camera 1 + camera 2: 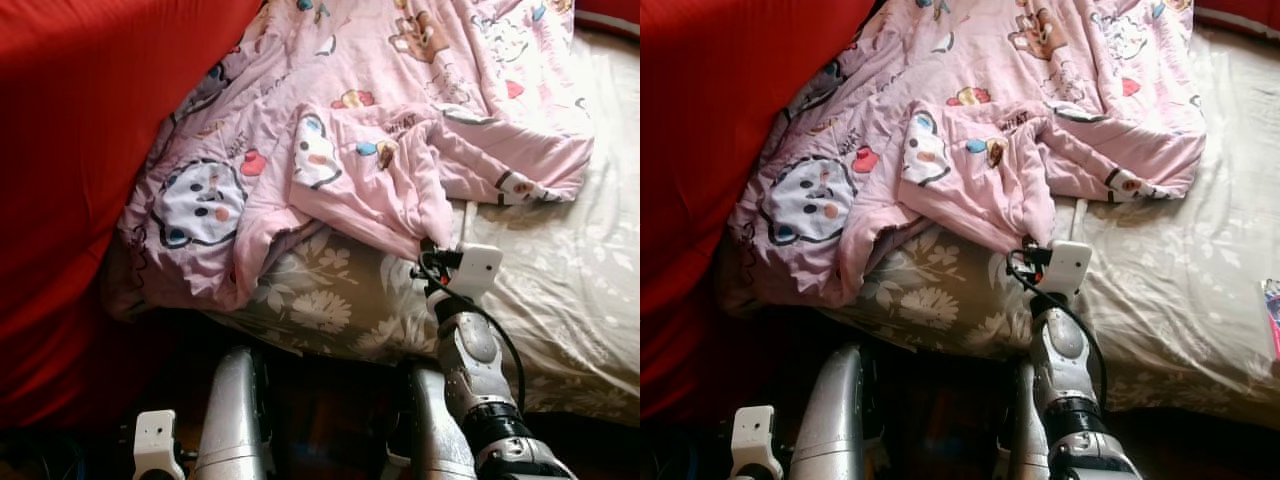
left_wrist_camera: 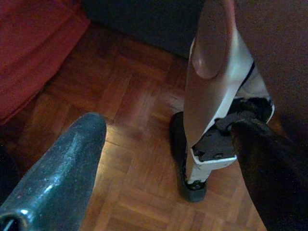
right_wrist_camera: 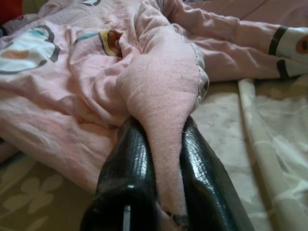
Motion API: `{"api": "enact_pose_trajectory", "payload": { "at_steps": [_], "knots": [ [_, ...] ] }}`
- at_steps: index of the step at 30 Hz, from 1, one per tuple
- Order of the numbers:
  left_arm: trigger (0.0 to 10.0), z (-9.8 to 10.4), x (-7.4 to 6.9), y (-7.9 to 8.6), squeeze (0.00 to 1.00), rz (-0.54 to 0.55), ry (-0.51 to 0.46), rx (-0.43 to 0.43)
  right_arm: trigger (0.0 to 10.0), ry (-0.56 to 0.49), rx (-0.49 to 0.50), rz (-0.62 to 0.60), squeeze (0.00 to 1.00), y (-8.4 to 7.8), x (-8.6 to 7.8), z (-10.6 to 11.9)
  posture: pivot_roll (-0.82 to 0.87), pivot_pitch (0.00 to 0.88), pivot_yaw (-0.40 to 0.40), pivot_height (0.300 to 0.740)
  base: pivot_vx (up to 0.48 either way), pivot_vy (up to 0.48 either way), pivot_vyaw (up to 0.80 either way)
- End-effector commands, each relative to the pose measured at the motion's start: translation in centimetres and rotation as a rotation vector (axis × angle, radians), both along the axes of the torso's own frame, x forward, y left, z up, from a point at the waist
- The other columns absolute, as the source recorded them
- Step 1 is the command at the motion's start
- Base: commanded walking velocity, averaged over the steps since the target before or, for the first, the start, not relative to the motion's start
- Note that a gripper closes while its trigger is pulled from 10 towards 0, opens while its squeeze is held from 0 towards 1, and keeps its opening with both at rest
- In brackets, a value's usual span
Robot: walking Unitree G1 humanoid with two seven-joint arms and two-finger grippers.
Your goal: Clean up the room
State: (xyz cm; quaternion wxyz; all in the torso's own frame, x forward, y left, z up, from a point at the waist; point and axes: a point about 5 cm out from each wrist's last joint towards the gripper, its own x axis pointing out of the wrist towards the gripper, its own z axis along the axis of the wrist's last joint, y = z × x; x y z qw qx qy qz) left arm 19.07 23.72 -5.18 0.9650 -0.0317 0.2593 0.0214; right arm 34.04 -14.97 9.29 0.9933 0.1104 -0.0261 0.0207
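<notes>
The pink cartoon-print blanket (image 1: 400, 120) lies rumpled across the bed (image 1: 560, 300), bunched toward the red curtain (image 1: 80, 150) at the bed's left side and spilling a fold over the near edge of the floral sheet (image 1: 330, 300). The right gripper (image 1: 428, 252) reaches up from below the bed's near edge and has a corner of the blanket in hand: in the right wrist view its two black fingers (image 3: 130, 168) are pressed against either side of a thick pink fold, pinching it between them. The left gripper (image 2: 168, 159) hangs low beside the robot's leg, over the wooden parquet floor (image 2: 125, 96) below the bed, its fingers spread apart with nothing between them. As for tidying the room, the work looks to be at an early stage: the blanket is grasped but remains crumpled and uneven, with much of the sheet to the right of it bare and wrinkled. Spreading or folding the blanket flat over the bed appears to remain undone.
</notes>
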Motion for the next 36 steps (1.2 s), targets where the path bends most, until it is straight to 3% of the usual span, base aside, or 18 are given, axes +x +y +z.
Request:
{"api": "enact_pose_trajectory", "payload": {
  "at_steps": [1, 17, 36],
  "knots": [
    [10.0, -0.4, -0.2, -0.9, 0.00, -0.043, 0.017, -0.008, 10.0, 0.003, 0.006, -0.006, 0.00, -0.1, -0.2, -0.1, 0.14, 0.234, -0.028, 0.632, 0.000, 0.000, 0.00],
    [10.0, -0.3, -0.1, -0.9, 0.00, -0.040, 0.015, -0.007, 10.0, -0.018, 0.001, 0.003, 0.00, 0.3, -0.1, 0.6, 0.14, 0.248, -0.035, 0.737, 0.000, 0.000, 0.00],
    [10.0, -0.3, 0.0, -1.0, 0.00, -0.035, 0.021, -0.010, 10.0, -0.024, 0.004, 0.020, 0.00, 1.1, -0.4, 0.5, 0.14, 0.254, -0.035, 0.740, 0.000, 0.000, 0.00]
  ]
}}
